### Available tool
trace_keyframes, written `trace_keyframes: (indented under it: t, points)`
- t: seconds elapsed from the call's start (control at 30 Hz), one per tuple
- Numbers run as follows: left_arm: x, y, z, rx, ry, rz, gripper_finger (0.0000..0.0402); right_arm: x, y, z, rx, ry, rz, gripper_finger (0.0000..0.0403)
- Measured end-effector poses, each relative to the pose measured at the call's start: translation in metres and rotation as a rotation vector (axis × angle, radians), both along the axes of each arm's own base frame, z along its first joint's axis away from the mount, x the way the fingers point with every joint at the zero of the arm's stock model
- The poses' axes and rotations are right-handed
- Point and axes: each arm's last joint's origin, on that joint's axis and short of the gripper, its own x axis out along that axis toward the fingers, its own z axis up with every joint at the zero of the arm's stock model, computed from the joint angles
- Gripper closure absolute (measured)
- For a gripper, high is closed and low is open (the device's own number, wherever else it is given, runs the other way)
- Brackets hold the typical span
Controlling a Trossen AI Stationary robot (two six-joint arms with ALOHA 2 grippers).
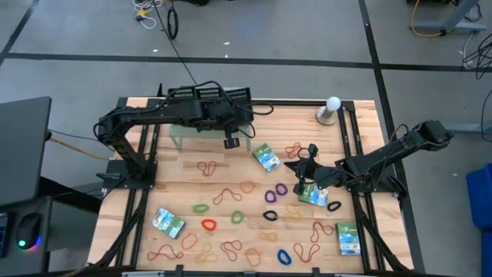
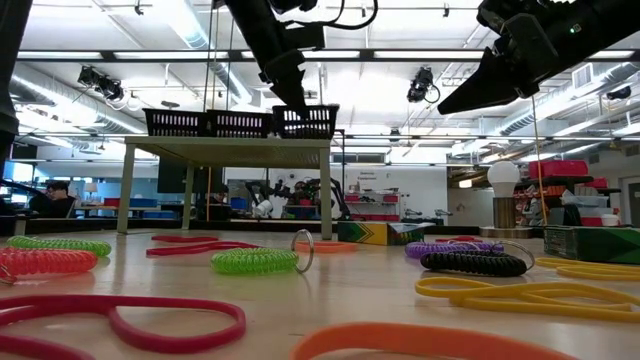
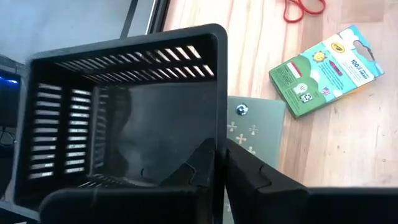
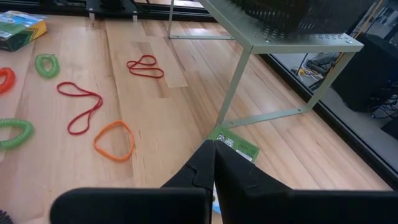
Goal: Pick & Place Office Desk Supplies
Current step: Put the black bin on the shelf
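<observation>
Many rubber-band loops [image 1: 207, 225] and coiled bands [image 2: 255, 262] lie scattered on the wooden table, with flat green packets among them [image 1: 265, 158] [image 1: 167, 223] [image 1: 348, 238]. A row of black mesh trays [image 1: 211, 94] stands on the pale-green shelf [image 1: 192, 135] at the far side. My left gripper [image 3: 222, 168] hangs over the right-hand tray [image 3: 124, 112], slanting down, its fingers a narrow gap apart at the tray's wall [image 3: 220, 93]; nothing shows between them. My right gripper [image 4: 214, 158] is shut and hangs above the table's right half, over a packet [image 4: 236, 144]. My left gripper's fingertips stand at the top edge of the tray's wall [image 3: 220, 134]; I cannot tell whether they touch it.
A lamp-like white bulb on a stand [image 1: 332, 108] sits at the far right corner. The shelf's thin legs [image 4: 233, 87] rise from the table near my right gripper. Another packet [image 1: 313, 194] lies beneath the right arm. Bands crowd the near half of the table.
</observation>
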Motion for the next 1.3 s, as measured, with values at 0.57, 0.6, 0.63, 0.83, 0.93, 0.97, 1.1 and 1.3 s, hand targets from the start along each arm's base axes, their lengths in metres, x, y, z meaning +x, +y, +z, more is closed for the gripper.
trace_keyframes:
  t: [0.57,0.6,0.63,0.83,0.93,0.97,1.1,1.3]
  points:
    - [-0.001,-0.004,0.002,0.09,0.017,0.05,0.0307,0.0,0.0,0.0,0.0,0.0,0.0,0.0392]
    - [-0.001,-0.004,0.002,0.091,0.018,0.051,0.0307,0.0,0.0,0.0,0.0,0.001,0.0,0.0392]
    - [-0.001,-0.004,0.002,0.097,0.019,0.054,0.0307,0.0,0.0,0.0,0.0,0.0,0.0,0.0392]
    - [-0.001,-0.003,0.003,0.131,0.033,0.066,0.0307,0.0,0.0,0.0,0.0,0.0,0.0,0.0392]
    - [-0.001,-0.003,0.003,0.132,0.027,0.081,0.0307,0.0,0.0,0.0,0.0,0.0,0.0,0.0392]
    - [-0.001,-0.003,0.003,0.129,0.02,0.088,0.0307,0.0,0.0,0.0,0.0,0.001,0.0,0.0392]
    - [-0.004,-0.003,0.007,0.126,-0.002,0.099,0.0307,0.0,0.0,0.0,0.0,0.0,0.0,0.0392]
    - [-0.013,-0.004,0.024,0.122,-0.089,0.122,0.0307,0.0,0.0,0.0,-0.001,0.003,0.0,0.0392]
